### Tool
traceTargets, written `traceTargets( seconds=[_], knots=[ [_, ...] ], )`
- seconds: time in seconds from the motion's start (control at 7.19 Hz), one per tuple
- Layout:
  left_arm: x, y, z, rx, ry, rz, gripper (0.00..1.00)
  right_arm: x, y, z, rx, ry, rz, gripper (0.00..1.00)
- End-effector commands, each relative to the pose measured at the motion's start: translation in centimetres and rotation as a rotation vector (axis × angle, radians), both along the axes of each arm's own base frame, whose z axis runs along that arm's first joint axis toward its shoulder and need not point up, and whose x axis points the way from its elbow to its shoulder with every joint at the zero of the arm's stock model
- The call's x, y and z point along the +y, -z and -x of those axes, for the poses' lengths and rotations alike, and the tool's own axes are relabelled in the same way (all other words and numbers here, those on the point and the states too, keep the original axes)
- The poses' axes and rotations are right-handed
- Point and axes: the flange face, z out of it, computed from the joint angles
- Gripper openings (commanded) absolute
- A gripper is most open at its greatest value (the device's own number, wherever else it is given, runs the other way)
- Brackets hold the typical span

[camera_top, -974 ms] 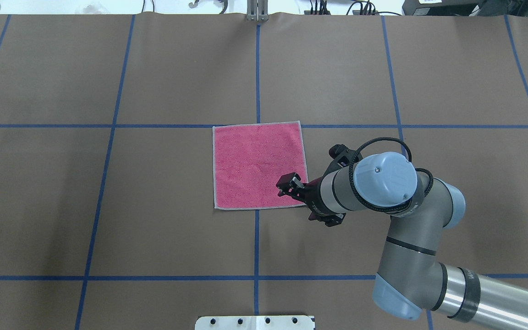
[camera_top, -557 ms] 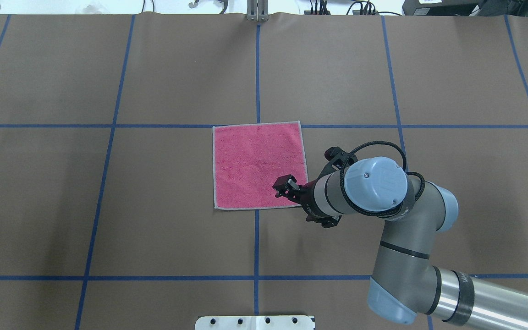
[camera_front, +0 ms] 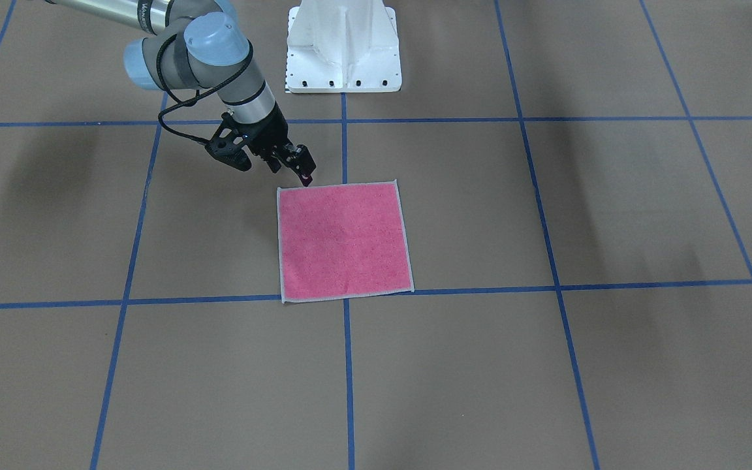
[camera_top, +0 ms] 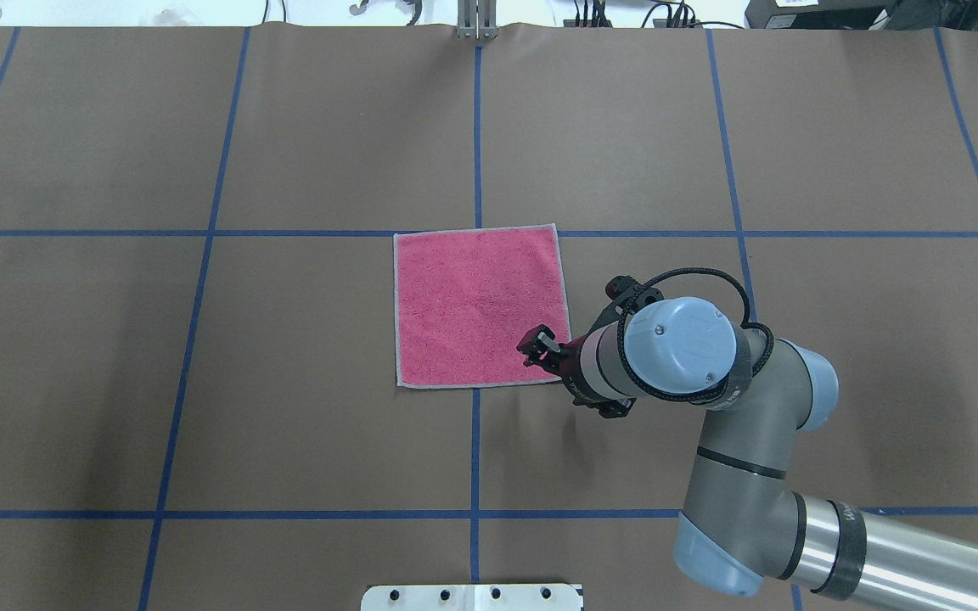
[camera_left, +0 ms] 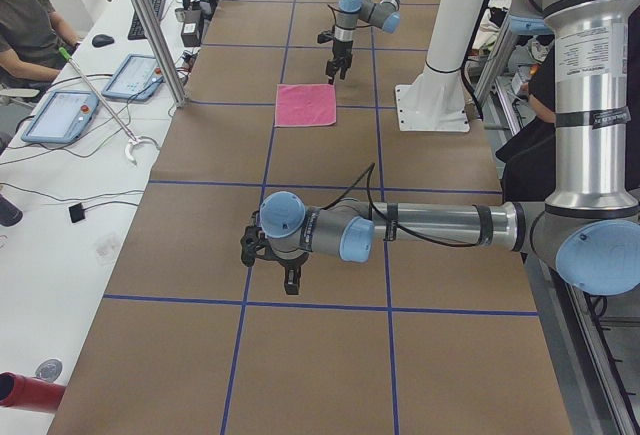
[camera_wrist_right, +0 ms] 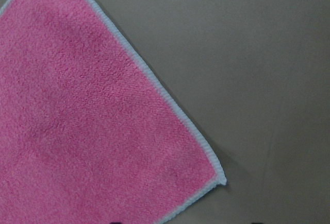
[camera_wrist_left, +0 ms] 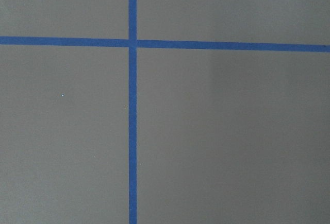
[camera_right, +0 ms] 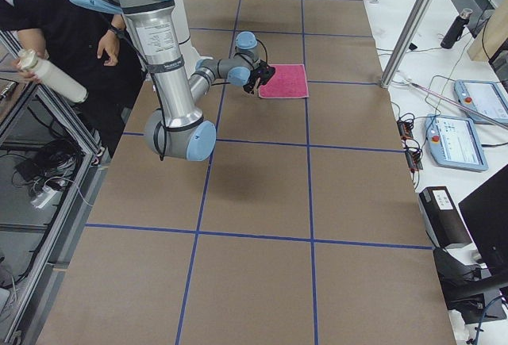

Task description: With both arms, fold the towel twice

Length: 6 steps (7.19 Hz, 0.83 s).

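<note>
I see the small square terry towel lying flat on the brown paper-covered desk, pink face up, with its pale grey border visible all around. Its far edge runs along one of the blue tape lines, near the middle of the desk. The right hand is tilted down over the towel's near corner on the robot's right side. In the right wrist view its two fingertips show only at the lower edge, spread apart. I cannot tell if they touch the cloth. The left hand hangs in the air over bare desk, well apart from the towel. Whether its fingers are spread or pressed together, I cannot tell.
</note>
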Motion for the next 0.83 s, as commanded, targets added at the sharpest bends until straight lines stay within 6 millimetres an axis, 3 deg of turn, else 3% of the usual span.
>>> traceTargets(
  seconds=[0.0, 0.14, 0.7],
  knots=[
    [0.0, 0.0, 0.0, 0.0, 0.0, 0.0, 1.0, -0.2, 0.0, 0.0, -0.002, -0.006, -0.003, 0.88],
    [0.0, 0.0, 0.0, 0.0, 0.0, 0.0, 1.0, -0.5, -0.3, -0.2, 0.014, -0.013, 0.008, 0.81],
    [0.0, 0.1, 0.0, 0.001, 0.001, -0.002, 1.0, -1.2, -1.9, 0.0, 0.086, -0.022, 0.038, 0.7]
  ],
)
